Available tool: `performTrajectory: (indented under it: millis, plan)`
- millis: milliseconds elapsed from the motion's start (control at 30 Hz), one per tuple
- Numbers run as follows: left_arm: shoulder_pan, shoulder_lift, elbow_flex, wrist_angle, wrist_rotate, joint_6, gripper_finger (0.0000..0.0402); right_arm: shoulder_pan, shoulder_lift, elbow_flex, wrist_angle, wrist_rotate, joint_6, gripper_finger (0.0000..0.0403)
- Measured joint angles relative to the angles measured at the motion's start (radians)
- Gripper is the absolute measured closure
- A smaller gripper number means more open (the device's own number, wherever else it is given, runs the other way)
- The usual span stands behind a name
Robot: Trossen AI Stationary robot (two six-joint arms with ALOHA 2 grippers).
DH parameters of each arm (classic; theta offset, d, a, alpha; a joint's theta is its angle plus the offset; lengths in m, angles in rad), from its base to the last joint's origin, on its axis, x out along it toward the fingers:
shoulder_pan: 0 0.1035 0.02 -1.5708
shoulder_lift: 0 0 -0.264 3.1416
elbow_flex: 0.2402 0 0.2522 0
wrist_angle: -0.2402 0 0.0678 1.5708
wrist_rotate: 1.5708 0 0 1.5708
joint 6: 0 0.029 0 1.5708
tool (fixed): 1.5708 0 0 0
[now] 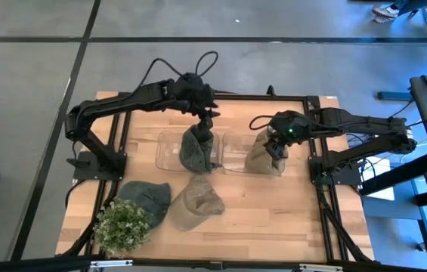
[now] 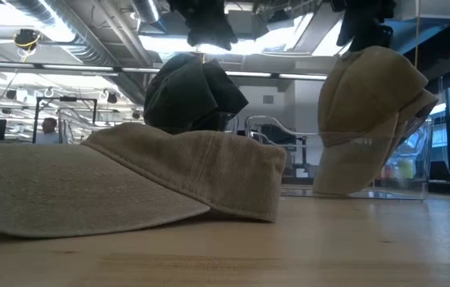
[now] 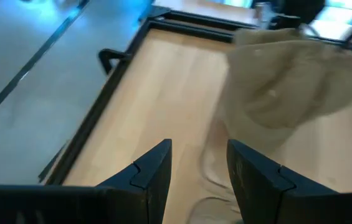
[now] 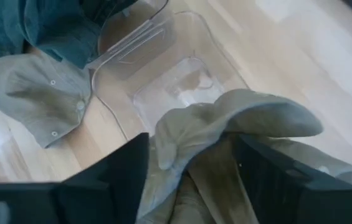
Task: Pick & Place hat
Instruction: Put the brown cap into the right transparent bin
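A dark green hat (image 1: 196,151) (image 2: 193,92) stands bunched in the left clear container (image 1: 165,151). My left gripper (image 1: 207,117) (image 3: 197,180) hovers open just above it, with nothing between its fingers. A tan hat (image 1: 262,157) (image 2: 368,119) stands upright in the right clear container (image 1: 232,155). My right gripper (image 1: 276,147) (image 4: 191,180) is at the top of this hat, with cloth between its fingers. Another tan hat (image 1: 196,204) (image 2: 129,183) and another green hat (image 1: 146,198) lie flat on the table near its front edge. My right gripper is letting go of the tan hat, with bunched cloth near its top (image 4: 188,155) still between the two fingers from above, pointing down. The brim (image 4: 256,118) curls over in front of the fingers. The hat stands upright below the gripper, its lower end (image 2: 344,187) on the container floor.
A leafy potted plant (image 1: 122,225) stands at the table's near left corner, beside the lying green hat. The two clear containers sit side by side at mid-table. A black frame (image 1: 326,196) borders the wooden top. Bare wood lies at the near right.
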Motion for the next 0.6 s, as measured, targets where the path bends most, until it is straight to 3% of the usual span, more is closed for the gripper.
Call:
performTrajectory:
  millis: [167,433,600]
  plan:
    - [-0.091,-0.047,0.0,-0.097,0.014,-0.006,0.0253,-0.001,-0.044,0.043,-0.065,0.046,0.003,0.0138]
    - [-0.29,-0.09,0.0,-0.232,0.099,-0.097,0.0253,-0.001,-0.121,0.064,-0.03,0.205,-0.013,0.0137]
    - [-0.401,-0.073,-0.001,-0.29,0.048,-0.197,0.0254,-0.001,-0.118,0.064,-0.01,0.206,-0.009,0.0138]
